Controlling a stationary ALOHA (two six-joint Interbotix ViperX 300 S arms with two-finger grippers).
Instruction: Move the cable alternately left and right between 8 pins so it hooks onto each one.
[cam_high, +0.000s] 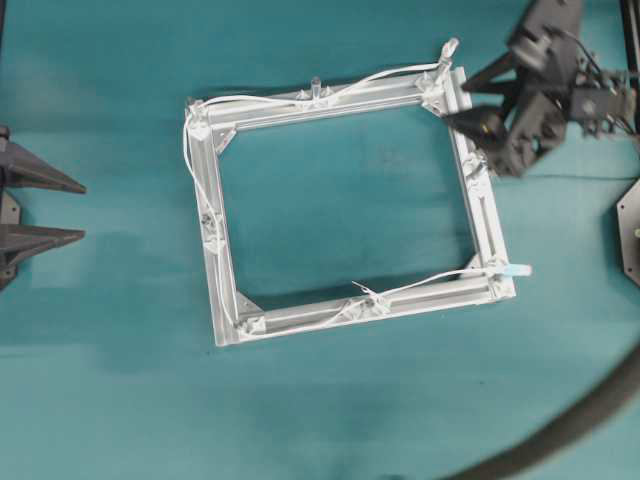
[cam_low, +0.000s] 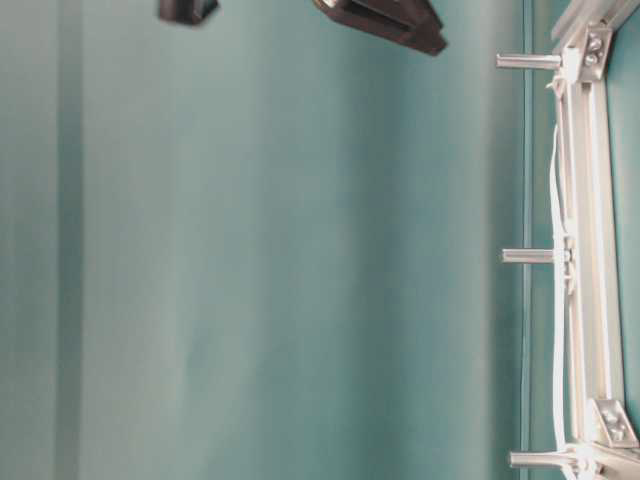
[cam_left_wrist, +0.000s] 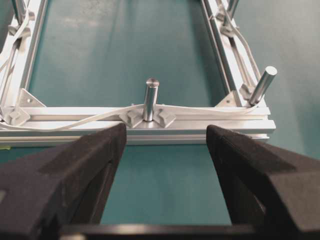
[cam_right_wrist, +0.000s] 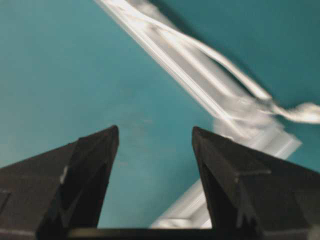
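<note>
A: Starting at the left of the overhead view — what is the left gripper (cam_high: 75, 210) doing?

B: It is sitting at the left edge, well apart from the silver frame (cam_high: 218, 290), its two dark fingers spread wide with nothing between them. Its wrist camera is showing the same: the jaws are gaping, empty, and facing one bar of the frame with an upright pin (cam_left_wrist: 150, 100) standing between them in the background.

A: And the cable (cam_high: 300, 322)?

B: It is lying along the frame. It is running down the left bar, across the top bar past the pins (cam_high: 315, 85) there to the top right corner, and along the bottom bar, crossing a clip near the middle. Its pale plug (cam_high: 515, 270) is poking out just past the bottom right corner, resting on the teal table (cam_high: 330, 420).

A: Moving right?

B: The right gripper (cam_high: 455, 100) is hovering just beside the frame's upper right corner — jaws wide apart, gripping nothing. Its wrist view is blurred, showing teal surface between the fingers and the cable crossing a bar beyond them.

A: Anything else?

B: A thick dark hose (cam_high: 580, 420) is curving through the bottom right corner.
</note>
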